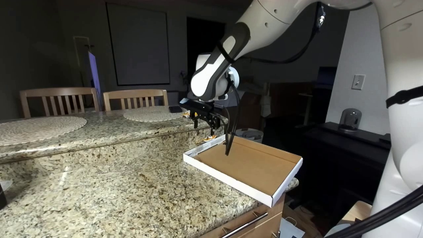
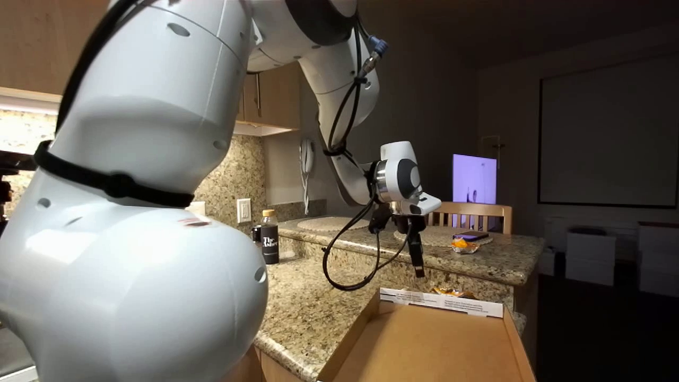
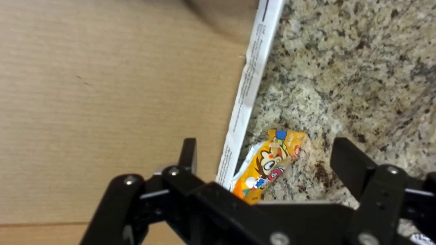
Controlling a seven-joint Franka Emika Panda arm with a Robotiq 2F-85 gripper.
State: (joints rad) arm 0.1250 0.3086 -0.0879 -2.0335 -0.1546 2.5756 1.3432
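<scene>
Black hand [image 3: 265, 158], spread wide, hung above a crinkled orange wrapper [image 3: 269, 166] on the granite counter [image 3: 340, 78], shallow cardboard box [image 3: 119, 85] at wrist-view nine o'clock.

Box [image 1: 251, 165] at counter [image 1: 115, 191] cnr, wrapper [image 3: 272, 160] btwn it & bar [image 1: 109, 130]

Box juts past counter's front edge, w/ its far edge facing bar. Wrapper on counter just beside that edge; can't tell if touching. Gripper [image 3: 265, 152] above both. Bar along counter's back edge; 2 mats [image 1: 152, 113] on it, phone [image 2: 470, 236] at edge of the mat nr bar's end, 2nd wrapper [image 2: 464, 245] just beside phone, twd same end. 2 chairs [image 1: 135, 95] behind bar. Bottle [image 2: 269, 239] on counter, opp. end fr. box.
</scene>
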